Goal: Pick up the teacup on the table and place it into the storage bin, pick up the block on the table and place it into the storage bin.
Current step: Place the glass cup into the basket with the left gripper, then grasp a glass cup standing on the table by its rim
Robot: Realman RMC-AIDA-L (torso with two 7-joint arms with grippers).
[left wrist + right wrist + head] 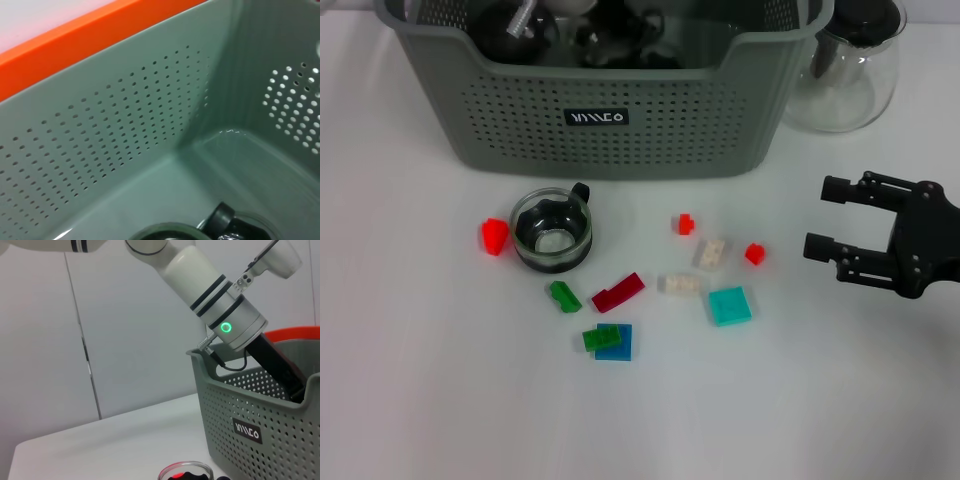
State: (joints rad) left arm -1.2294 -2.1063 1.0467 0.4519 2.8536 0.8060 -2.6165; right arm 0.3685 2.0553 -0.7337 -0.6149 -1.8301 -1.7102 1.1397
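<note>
The grey-green storage bin point(620, 120) stands at the back of the table. My left gripper point(620, 40) is down inside it among dark shapes. The left wrist view shows the bin's perforated inner wall point(125, 135) and a dark round rim with a black handle point(220, 220) on its floor. A glass teacup point(552, 230) with a black handle stands on the table just in front of the bin. Several small blocks lie around it, among them a red one point(495, 235), a dark red one point(618, 291) and a cyan one point(730, 305). My right gripper point(825, 218) is open and empty, to the right of the blocks.
A clear glass carafe point(845, 65) with a black lid stands to the right of the bin. The right wrist view shows the left arm point(220, 305) reaching over the bin's rim point(235, 385), and the teacup's rim point(185, 472). An orange edge point(75, 45) runs behind the bin.
</note>
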